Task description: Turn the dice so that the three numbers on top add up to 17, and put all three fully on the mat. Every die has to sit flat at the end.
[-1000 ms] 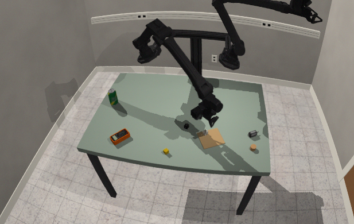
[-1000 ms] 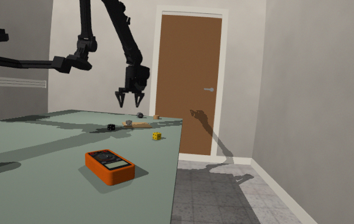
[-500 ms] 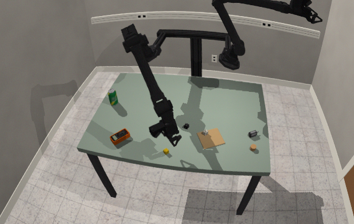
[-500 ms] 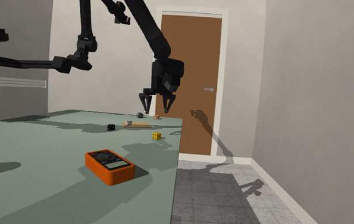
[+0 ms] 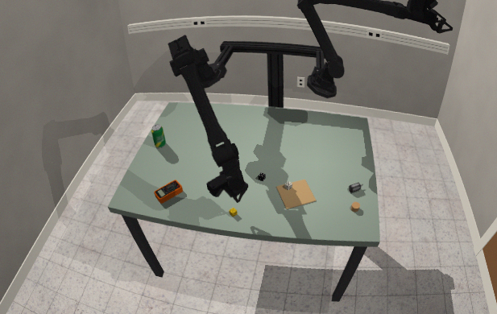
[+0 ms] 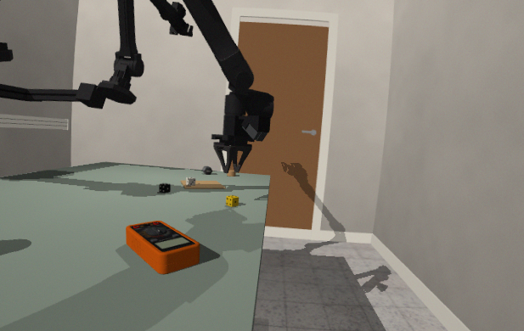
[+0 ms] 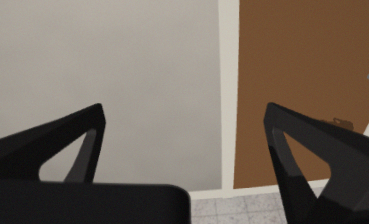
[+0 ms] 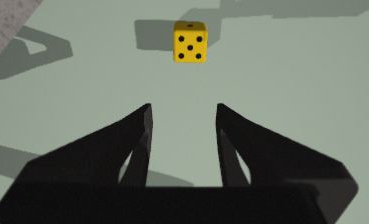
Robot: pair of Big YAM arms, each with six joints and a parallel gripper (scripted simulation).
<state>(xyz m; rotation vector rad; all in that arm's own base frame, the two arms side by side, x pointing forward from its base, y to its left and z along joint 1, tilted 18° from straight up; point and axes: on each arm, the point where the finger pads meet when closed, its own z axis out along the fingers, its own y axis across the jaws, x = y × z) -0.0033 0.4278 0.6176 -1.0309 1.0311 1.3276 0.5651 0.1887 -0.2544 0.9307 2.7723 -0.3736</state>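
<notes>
The yellow die sits on the table near the front edge. The right wrist view shows its five-pip and one-pip faces. The white die rests at the back left corner of the tan mat. The black die lies on the table left of the mat. I cannot tell the top numbers. My right gripper is partly open and empty, above and behind the yellow die. My left gripper is open and empty, high up.
An orange multimeter lies left of the yellow die. A green can stands at the back left. A small dark object and a tan cylinder stand right of the mat.
</notes>
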